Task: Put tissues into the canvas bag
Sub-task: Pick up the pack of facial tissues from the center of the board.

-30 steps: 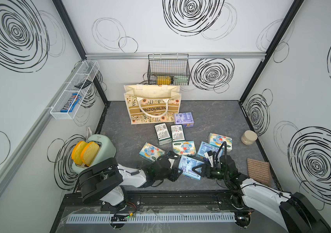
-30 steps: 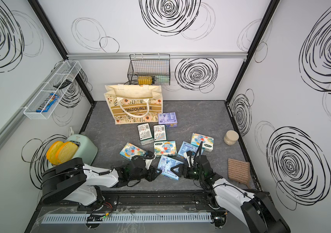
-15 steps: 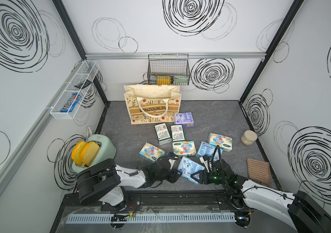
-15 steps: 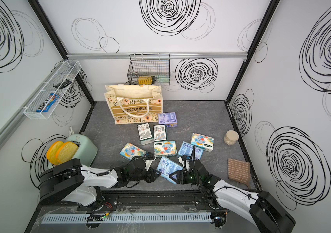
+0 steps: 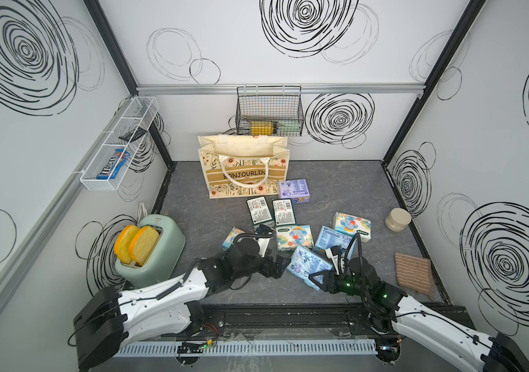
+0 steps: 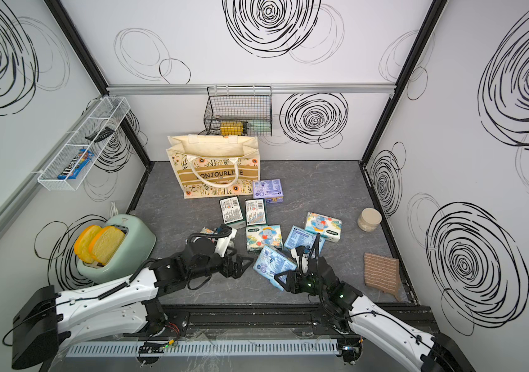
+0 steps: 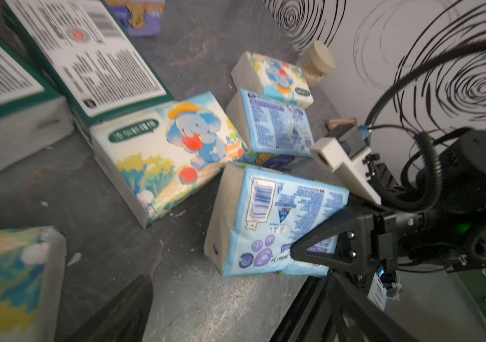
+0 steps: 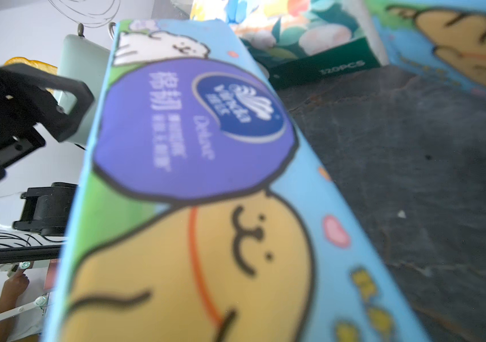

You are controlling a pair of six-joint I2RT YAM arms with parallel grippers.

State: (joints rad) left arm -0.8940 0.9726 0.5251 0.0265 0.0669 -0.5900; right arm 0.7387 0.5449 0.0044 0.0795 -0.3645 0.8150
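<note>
Tissues (image 5: 293, 236): none seen inside the canvas bag (image 5: 243, 174), which stands open-mouthed at the back of the desk (image 5: 337, 180). What shows of its interior is bare cloth. Eight packs countable in both top views, all on the robot's side of the bag: purple pack (image 5: 293, 188) just beside its lower corner, two dark green packs (image 5: 258, 211) next, elephant and light blue ones nearer the robot. Right gripper (image 5: 316, 278) has its jaws pinching one end of a light blue pack (image 5: 308, 262), which sits tilted; cannot tell whether it has cleared the desk. Left gripper (image 5: 277, 265) is just beside that pack, jaws spread, holding nothing. Judgement: task barely begun. First carry to the bag not yet made, and every other pack remains.
</note>
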